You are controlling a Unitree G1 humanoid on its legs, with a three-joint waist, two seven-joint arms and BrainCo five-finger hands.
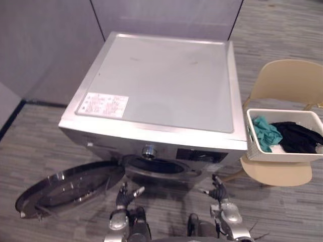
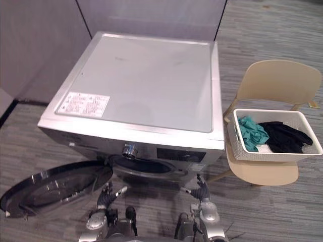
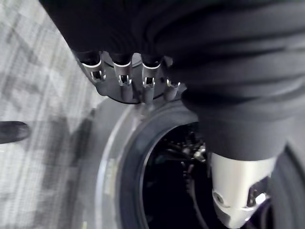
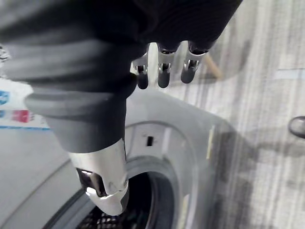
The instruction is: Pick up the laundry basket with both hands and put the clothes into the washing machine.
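Left hand point(image 1: 122, 195) and right hand point(image 1: 218, 191) hang low in front of the drum mouth, fingers loose and straight, holding nothing. Washing machine point(image 1: 161, 80) is ready, with its door point(image 1: 65, 186) swung wide to the left. Over on the robot's right, a chair point(image 1: 287, 80) carries the laundry basket point(image 1: 282, 155), well apart from both hands, with the clothes point(image 1: 298, 137) heaped inside. The smart move is to turn right, square up, take one hand to each short side and lift level so nothing spills.
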